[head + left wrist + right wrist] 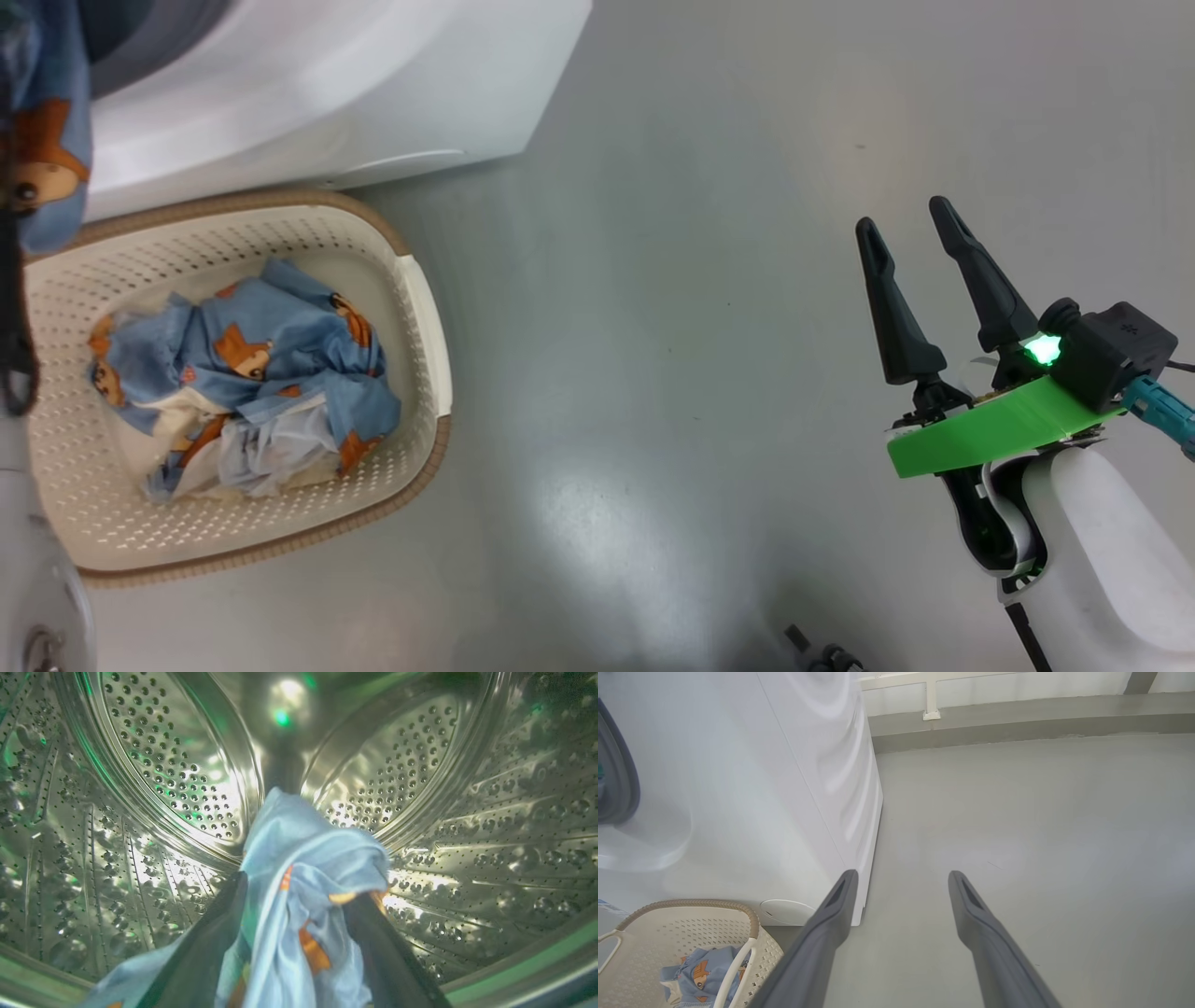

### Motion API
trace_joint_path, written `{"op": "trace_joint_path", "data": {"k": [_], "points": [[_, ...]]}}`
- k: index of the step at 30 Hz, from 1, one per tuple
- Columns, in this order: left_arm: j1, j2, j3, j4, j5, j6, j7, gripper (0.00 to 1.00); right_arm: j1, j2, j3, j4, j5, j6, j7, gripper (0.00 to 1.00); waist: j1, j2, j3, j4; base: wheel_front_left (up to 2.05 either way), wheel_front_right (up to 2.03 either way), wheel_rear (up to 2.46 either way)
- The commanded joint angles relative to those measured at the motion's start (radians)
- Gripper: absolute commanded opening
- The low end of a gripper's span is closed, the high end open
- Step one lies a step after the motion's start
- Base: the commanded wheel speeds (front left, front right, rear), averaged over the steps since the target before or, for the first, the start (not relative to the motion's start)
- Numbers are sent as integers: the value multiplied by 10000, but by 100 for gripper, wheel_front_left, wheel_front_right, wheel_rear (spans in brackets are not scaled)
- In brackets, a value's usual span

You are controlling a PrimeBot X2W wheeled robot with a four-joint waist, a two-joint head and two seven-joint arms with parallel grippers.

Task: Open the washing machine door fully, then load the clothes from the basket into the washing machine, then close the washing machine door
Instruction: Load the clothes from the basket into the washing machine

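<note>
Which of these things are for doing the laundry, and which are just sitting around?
For the job: washing machine, its steel drum, basket, clothes in the basket, blue cloth draped between the left fingers.
Just there: grey floor, wall base, right fingers, open and holding nothing.

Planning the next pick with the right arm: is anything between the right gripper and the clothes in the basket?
Only the basket wall on that side. Bare floor lies between the right gripper and the basket, and the clothes lie uncovered inside, likely reachable from above.
</note>
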Motion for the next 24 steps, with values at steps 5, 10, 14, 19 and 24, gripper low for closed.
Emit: {"op": "trace_joint_path", "data": {"k": [5,10,14,19,24], "points": [[500,339,-549,323,-117,-34,-51,100,46,-96,275,23,-5,54,-80,100,0,0,-475,251,0,0,0],[998,307,-1083,800,-456,-35,-51,100,-31,-113,423,200,98,54,-80,100,0,0,-1043,329,0,0,0],[1595,370,-1383,650,-721,-35,-51,100,-51,-175,487,344,257,54,-80,100,0,0,-1532,400,0,0,0],[2422,397,-1434,118,-1095,-35,-51,100,-26,-162,588,479,397,54,-80,100,0,0,-2105,452,0,0,0],[3922,464,-1672,-891,-1245,-36,-51,100,80,-227,655,641,565,54,-80,100,0,0,-3018,583,0,0,0]]}}
